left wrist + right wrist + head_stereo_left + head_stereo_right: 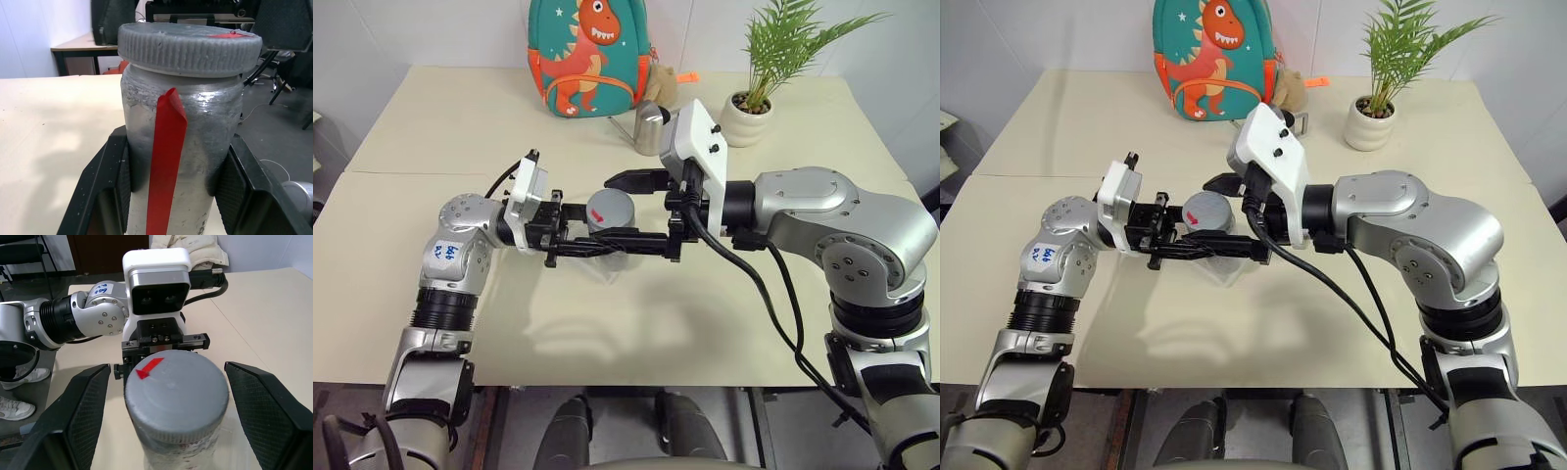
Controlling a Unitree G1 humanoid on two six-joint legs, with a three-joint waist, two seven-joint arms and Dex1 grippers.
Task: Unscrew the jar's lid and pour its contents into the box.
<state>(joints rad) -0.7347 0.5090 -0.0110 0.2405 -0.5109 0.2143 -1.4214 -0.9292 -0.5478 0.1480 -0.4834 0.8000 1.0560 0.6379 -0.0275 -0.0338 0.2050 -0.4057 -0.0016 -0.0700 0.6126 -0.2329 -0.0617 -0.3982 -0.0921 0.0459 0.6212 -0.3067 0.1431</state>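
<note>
The jar (181, 147), silvery-grey with a red strip down its side, hangs upright above the table with my left gripper (597, 231) shut on its body; both pads (122, 181) press its sides. The grey lid (176, 382), marked with a red arrow, sits screwed on top. My right gripper (176, 401) reaches in from the right and straddles the lid, open, with a gap between each finger (83, 411) and the rim. The contents are hidden inside the jar. A faint clear shape under the jar may be the box (607, 266).
At the back of the table stand a dinosaur backpack (589, 54), a steel watering can (651, 127) and a potted plant (749, 113). A seam (411, 173) runs across the table's left part. The table's front edge (626, 384) lies close below the arms.
</note>
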